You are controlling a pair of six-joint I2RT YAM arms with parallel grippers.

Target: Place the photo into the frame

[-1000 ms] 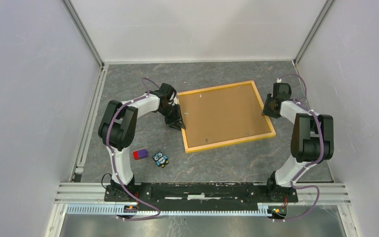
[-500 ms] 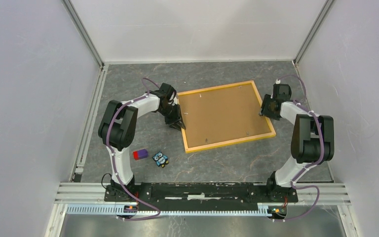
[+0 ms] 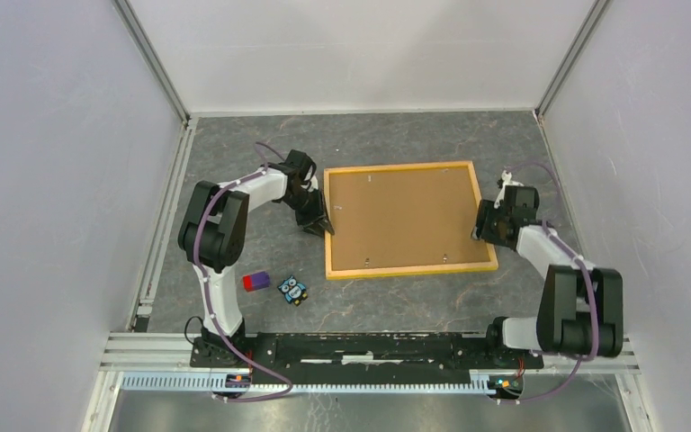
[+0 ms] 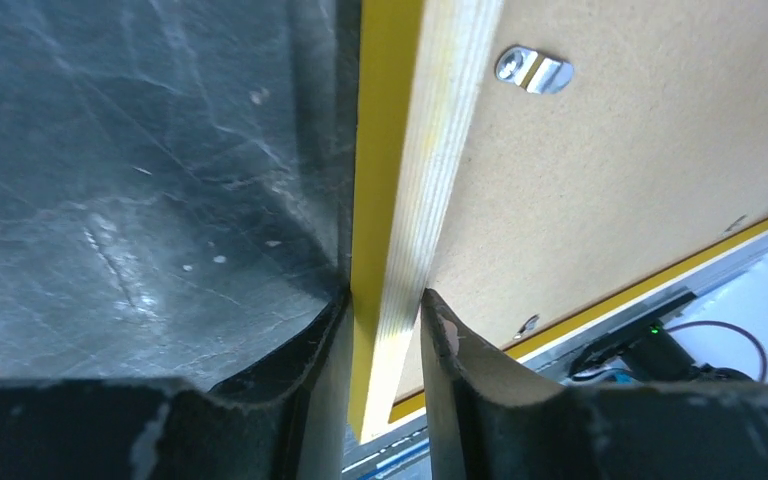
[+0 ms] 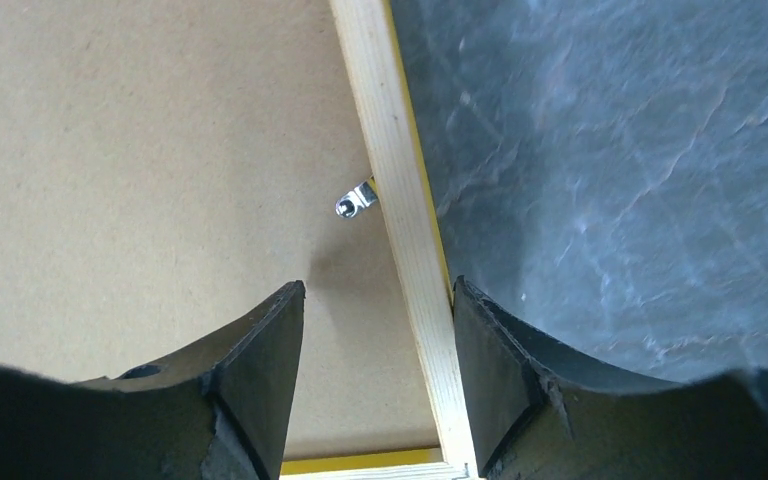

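Observation:
The frame (image 3: 409,267) lies back up on the table, square to its edges. Its yellow-orange border surrounds the brown hardboard backing panel (image 3: 400,216). The photo is hidden. My left gripper (image 3: 326,225) is shut on the frame's left border (image 4: 400,180), one finger on each side (image 4: 385,320). My right gripper (image 3: 481,230) is open and straddles the right border (image 5: 395,200). One of its fingers is over the backing panel (image 5: 140,150); the other is against the border's outer side (image 5: 378,300). Metal clips (image 4: 533,70) (image 5: 355,200) sit at the panel's edges.
A small purple and red block (image 3: 255,282) and a small owl-patterned piece (image 3: 293,290) lie near the left arm's base, to the left of the frame's near left corner. White walls close the table left, right and back. A metal rail (image 3: 369,346) runs along the near edge.
The frame has turned clockwise from a tilted position to square with the table. My right gripper came nearer with its right edge. My left gripper moved slightly with the left border.

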